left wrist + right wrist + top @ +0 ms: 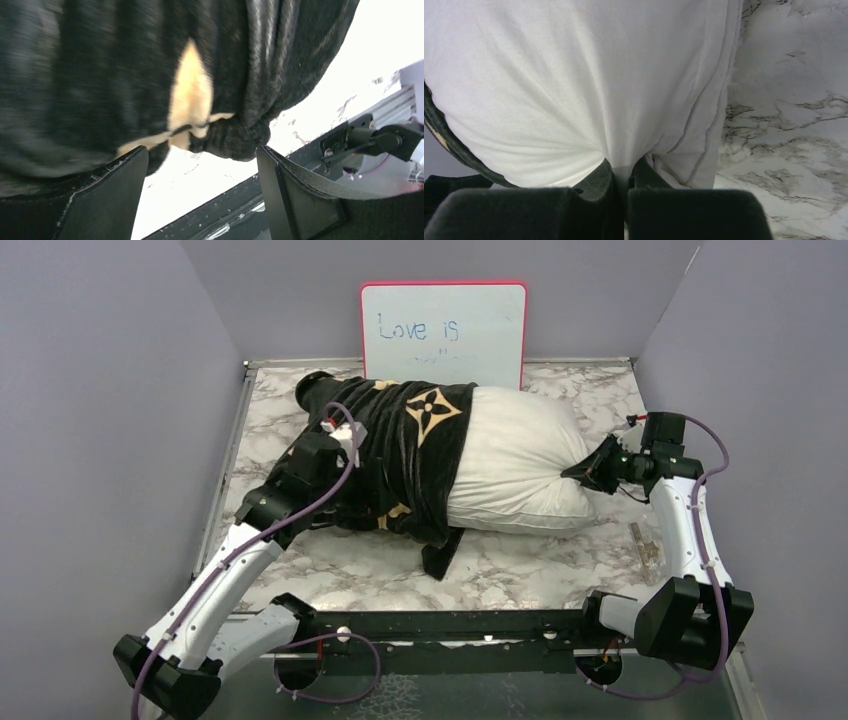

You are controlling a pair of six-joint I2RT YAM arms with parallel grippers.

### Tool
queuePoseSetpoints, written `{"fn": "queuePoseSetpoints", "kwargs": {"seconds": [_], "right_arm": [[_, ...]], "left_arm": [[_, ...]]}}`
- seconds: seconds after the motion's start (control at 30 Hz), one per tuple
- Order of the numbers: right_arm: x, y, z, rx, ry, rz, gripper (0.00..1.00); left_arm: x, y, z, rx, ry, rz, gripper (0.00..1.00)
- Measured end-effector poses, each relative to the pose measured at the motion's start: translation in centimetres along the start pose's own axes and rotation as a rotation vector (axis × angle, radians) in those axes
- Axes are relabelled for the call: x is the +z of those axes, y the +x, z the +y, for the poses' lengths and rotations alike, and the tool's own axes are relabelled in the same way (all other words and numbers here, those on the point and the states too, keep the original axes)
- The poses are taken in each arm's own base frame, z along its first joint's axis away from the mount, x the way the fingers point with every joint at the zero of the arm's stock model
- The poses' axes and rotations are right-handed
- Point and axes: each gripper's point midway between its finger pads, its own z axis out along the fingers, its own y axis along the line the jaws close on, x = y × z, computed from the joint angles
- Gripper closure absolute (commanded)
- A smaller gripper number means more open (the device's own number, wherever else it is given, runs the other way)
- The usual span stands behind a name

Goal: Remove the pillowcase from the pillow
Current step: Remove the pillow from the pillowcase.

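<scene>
The white pillow [520, 455] lies across the marble table, its right half bare. The black pillowcase [400, 455] with tan flower motifs covers its left half, and a loose flap hangs toward the front. My left gripper [350, 443] is moving at the pillowcase's front side. In the left wrist view this gripper [200, 165] is open, and a bunched fold of the pillowcase [230, 140] hangs just past its fingertips, ungripped. My right gripper [590, 468] is shut on a pinch of the pillow's right end. The right wrist view shows white pillow fabric [574, 75] drawn between the closed right gripper [624, 172].
A pink-framed whiteboard [443, 332] leans against the back wall behind the pillow. Grey walls close in the left and right sides. A black rail [450, 625] runs along the table's near edge [540, 570] between the arm bases.
</scene>
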Motion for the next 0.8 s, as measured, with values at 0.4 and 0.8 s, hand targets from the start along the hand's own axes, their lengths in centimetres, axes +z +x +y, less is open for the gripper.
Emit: {"fn": "queuePoseSetpoints", "kwargs": {"seconds": [0.4,0.8], "right_arm": [[0.0,0.3,0.1,0.001,-0.013,0.005,0.98],[-0.1,0.6,0.3,0.004,-0.015,0.02,0.98]], "left_arm": [[6.0,5.2,4.6,-0.046,-0.329,0.043,0.61],[2.5,1.0,8.3,-0.128,-0.554,-0.199,0.94]]}}
